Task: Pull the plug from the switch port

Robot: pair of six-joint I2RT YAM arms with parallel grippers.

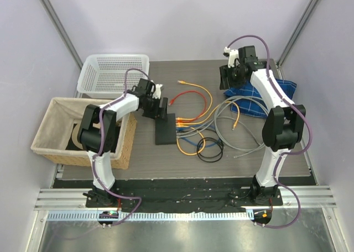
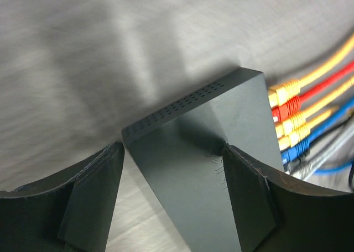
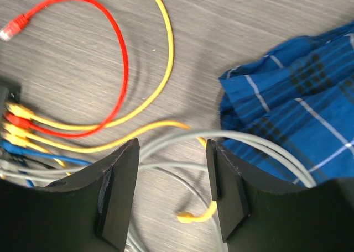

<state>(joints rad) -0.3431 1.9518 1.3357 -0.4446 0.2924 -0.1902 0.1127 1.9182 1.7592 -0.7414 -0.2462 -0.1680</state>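
Note:
The matte-black switch (image 1: pixel 165 128) lies flat mid-table, also in the left wrist view (image 2: pixel 204 147). Along its right edge sit yellow, red and blue plugs (image 2: pixel 287 116), also seen in the top view (image 1: pixel 181 124) and at the left of the right wrist view (image 3: pixel 15 122). My left gripper (image 1: pixel 157 108) is open over the switch's far end. The switch lies below and between its fingers (image 2: pixel 251 202), the left one over bare table. My right gripper (image 1: pixel 229 78) is open and empty, high above loose grey and yellow cables (image 3: pixel 188 147).
A white mesh basket (image 1: pixel 113 72) stands at the back left and a lined wicker basket (image 1: pixel 52 136) at the left. A blue plaid cloth (image 1: pixel 264 99) lies at the right. Loose cables and a black coil (image 1: pixel 210 150) spread right of the switch. A red cable's free plug (image 3: pixel 12 28) lies loose.

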